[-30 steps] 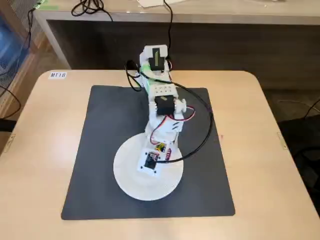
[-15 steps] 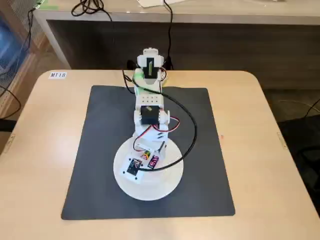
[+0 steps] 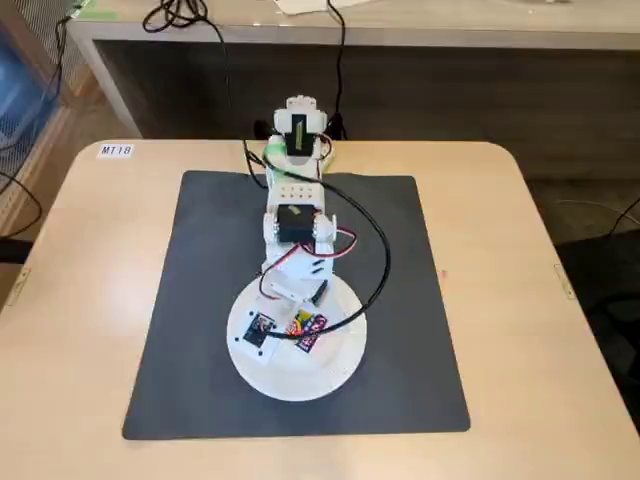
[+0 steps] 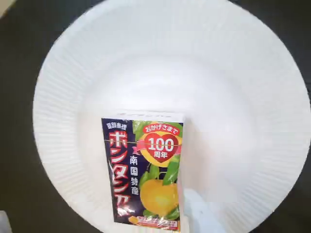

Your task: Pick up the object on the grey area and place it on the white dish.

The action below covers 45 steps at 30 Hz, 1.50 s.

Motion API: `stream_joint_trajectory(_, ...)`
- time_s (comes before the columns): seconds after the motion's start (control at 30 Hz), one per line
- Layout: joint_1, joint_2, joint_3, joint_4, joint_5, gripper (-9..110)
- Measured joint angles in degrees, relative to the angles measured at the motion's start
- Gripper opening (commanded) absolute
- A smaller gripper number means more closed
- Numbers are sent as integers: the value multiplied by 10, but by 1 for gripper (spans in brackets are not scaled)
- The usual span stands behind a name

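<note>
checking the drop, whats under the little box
The box lies flat on the white dish, which sits on the grey mat. The dish surface beneath the box is hidden.

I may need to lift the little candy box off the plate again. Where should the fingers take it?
Grip the box across its two long edges, coming straight down from above. It lies flat inside the white dish, so only those narrow sides offer opposing faces; the dish's rim would probably hamper a low sideways approach.
</note>
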Motion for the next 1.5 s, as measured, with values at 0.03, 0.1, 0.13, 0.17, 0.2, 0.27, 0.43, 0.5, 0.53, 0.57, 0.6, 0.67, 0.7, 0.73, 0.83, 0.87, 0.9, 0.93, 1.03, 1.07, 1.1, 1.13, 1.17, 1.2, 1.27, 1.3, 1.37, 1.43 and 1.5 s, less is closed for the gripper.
stream_joint_trajectory(0.03, 1, 15, 0, 0, 11, 29)
stream_joint_trajectory(0.1, 0, 46, 0, 0, 44, 14)
stream_joint_trajectory(0.13, 0, 62, 0, 0, 69, 2)
stream_joint_trajectory(0.17, 0, 79, 0, 0, 98, 0)
stream_joint_trajectory(0.2, 1, 99, 1, 0, 135, 0)
stream_joint_trajectory(0.27, 4, 148, 1, 0, 219, 0)
stream_joint_trajectory(0.43, 8, 287, 1, 0, 435, 0)
stream_joint_trajectory(0.5, 6, 347, 1, 0, 515, 0)
stream_joint_trajectory(0.53, 4, 381, 2, 0, 549, 0)
stream_joint_trajectory(0.57, 3, 417, 9, 0, 579, 0)
stream_joint_trajectory(0.6, 2, 458, 21, 0, 602, 0)
stream_joint_trajectory(0.67, 1, 538, 47, 1, 629, 0)
stream_joint_trajectory(0.7, 2, 574, 69, 1, 635, 0)
stream_joint_trajectory(0.73, 1, 613, 98, -7, 635, 0)
stream_joint_trajectory(0.83, -16, 747, 254, -98, 636, 0)
stream_joint_trajectory(0.87, -19, 809, 337, -155, 642, 0)
stream_joint_trajectory(0.9, -17, 877, 425, -215, 646, 0)
stream_joint_trajectory(0.93, -11, 948, 518, -270, 650, 0)
stream_joint_trajectory(1.03, 3, 1144, 773, -354, 641, 0)
stream_joint_trajectory(1.07, -3, 1184, 834, -378, 632, 0)
stream_joint_trajectory(1.1, -10, 1215, 905, -403, 621, 0)
stream_joint_trajectory(1.13, -21, 1241, 971, -427, 621, 0)
stream_joint_trajectory(1.17, -22, 1257, 1030, -452, 616, 0)
stream_joint_trajectory(1.2, -17, 1288, 1093, -473, 613, 0)
stream_joint_trajectory(1.27, -29, 1351, 1197, -502, 607, 0)
stream_joint_trajectory(1.3, -38, 1386, 1241, -507, 604, 0)
stream_joint_trajectory(1.37, -40, 1416, 1310, -513, 594, 0)
stream_joint_trajectory(1.43, -34, 1436, 1367, -514, 585, 0)
stream_joint_trajectory(1.5, -35, 1457, 1408, -514, 579, 0)
